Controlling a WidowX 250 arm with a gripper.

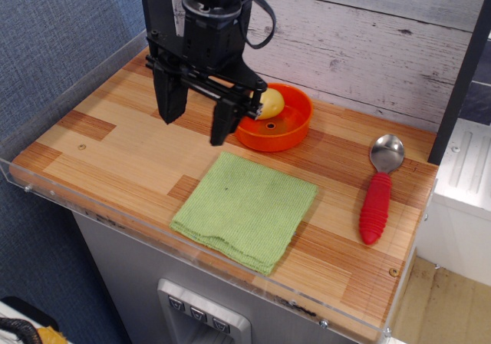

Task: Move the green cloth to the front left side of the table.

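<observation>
Observation.image has our claw [195, 117] hanging wide open above the bench [107, 148], just behind the green cloth [245, 209]. That cloth lies flat near the front edge, mid-bench, ungripped, so we probably need to drop onto it next.

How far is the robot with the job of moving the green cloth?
Nothing is done yet: the green cloth lies flat at the front middle of the table, untouched. In hand: the gripper hangs open above the table, behind the cloth. Left: grasp the cloth and bring it to the front left.
</observation>
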